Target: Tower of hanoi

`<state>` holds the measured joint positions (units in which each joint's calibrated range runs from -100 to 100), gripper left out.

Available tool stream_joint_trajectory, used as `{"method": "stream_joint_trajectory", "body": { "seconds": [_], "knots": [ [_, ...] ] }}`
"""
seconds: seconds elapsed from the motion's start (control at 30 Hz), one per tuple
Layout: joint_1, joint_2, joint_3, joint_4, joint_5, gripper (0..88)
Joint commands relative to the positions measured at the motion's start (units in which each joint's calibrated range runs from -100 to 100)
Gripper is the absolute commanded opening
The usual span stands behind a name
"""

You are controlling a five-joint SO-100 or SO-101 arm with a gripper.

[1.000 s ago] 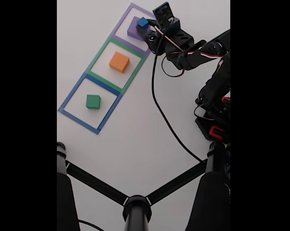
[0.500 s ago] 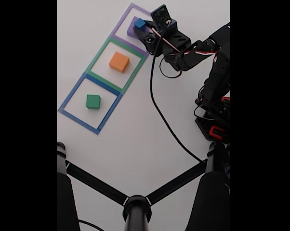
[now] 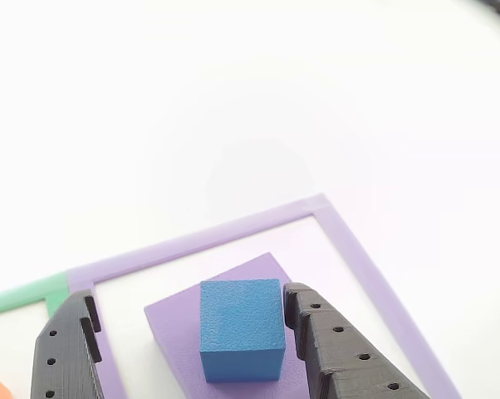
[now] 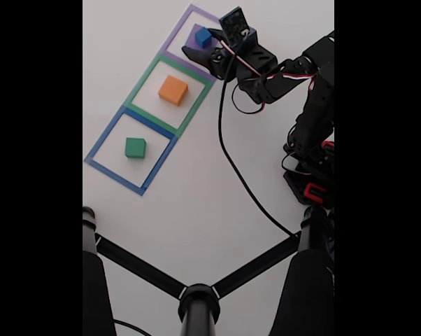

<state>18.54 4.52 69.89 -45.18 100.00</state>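
My gripper (image 3: 188,349) has opened within the last second; its fingers now stand apart, the right one just beside the blue cube (image 3: 241,328). The cube rests on the purple block (image 3: 262,274) inside the purple outline (image 3: 358,258). Judgement: placement complete.

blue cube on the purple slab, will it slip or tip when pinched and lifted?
The blue cube looks matte and foam-like, so probably light, grippy, slightly squashy. Its flat, square sides suit the end effector, open around it, so tipping seems unlikely. It sits loose on the purple block, which will likely stay put.
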Motion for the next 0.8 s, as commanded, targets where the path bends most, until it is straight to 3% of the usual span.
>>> {"method": "stream_joint_trajectory", "body": {
  "seconds": [0.0,0.13,0.3,0.43,0.77],
  "knots": [
    [0.18,-11.33,0.04,8.56,0.00,25.8],
    [1.09,-24.31,-1.42,28.47,0.00,21.8],
    [0.71,-40.25,-8.60,60.77,0.00,9.3],
    [-1.27,-48.35,-15.23,79.14,0.00,0.2],
    [-9.43,-53.39,-42.22,120.90,0.00,0.0]
  ]
}}
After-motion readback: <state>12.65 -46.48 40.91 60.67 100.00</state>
